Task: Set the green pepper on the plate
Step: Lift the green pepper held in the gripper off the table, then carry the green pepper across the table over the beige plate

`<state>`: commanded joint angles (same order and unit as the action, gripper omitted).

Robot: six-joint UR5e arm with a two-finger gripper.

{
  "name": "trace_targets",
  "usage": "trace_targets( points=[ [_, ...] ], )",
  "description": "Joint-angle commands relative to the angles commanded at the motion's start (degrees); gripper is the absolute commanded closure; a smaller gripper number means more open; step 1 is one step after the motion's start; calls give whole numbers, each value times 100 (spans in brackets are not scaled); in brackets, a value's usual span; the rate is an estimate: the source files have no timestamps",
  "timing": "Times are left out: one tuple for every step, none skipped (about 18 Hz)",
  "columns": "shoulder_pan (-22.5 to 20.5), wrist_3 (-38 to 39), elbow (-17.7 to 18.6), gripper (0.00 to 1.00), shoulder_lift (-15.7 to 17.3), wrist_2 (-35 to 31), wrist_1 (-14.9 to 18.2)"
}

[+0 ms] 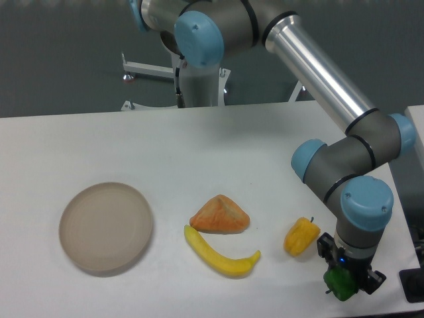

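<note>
Up over the near right corner of the worktop (pixel 218 146), the claw (pixel 344 281) stood closed around the green pepper (pixel 340 284), pointing straight down, so the grasp step looked in hand. Its stem seemed to stick out leftward, though its long axis was too hidden to tell. Next it needed a long carry left, past the yellow pepper (pixel 300 237), banana (pixel 220 254) and orange wedge (pixel 220 216), to the plate (pixel 106 227).

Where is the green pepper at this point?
The green pepper sits at the lower right of the camera view, between the gripper fingers near the table's front edge, just right of the yellow pepper and far from the plate.
</note>
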<state>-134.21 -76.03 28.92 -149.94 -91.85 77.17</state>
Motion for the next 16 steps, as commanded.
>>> trace_targets(
  points=[
    [0, 0, 44, 52, 9, 0, 0],
    [0, -9, 44, 52, 17, 0, 0],
    [0, 0, 61, 52, 35, 9, 9],
    [0, 0, 96, 52, 52, 9, 9],
    [0, 0, 105, 52, 70, 17, 17],
    [26, 9, 123, 52, 88, 18, 18],
    [96, 9, 184, 52, 149, 9, 18],
    [123, 61, 289, 52, 219, 17, 26],
    [140, 88, 412, 52, 324, 9, 35],
    [167, 105, 596, 52, 456, 35, 70],
    [237, 158, 824, 51, 631, 44, 88],
    [290, 219, 1174, 52, 868, 61, 105],
    [342, 263, 1491, 51, 1088, 79, 105],
    [404, 359, 1668, 51, 1264, 97, 114],
    [500, 569, 1809, 51, 1422, 175, 140],
    [597, 858, 1924, 51, 1580, 289, 184]
  ],
)
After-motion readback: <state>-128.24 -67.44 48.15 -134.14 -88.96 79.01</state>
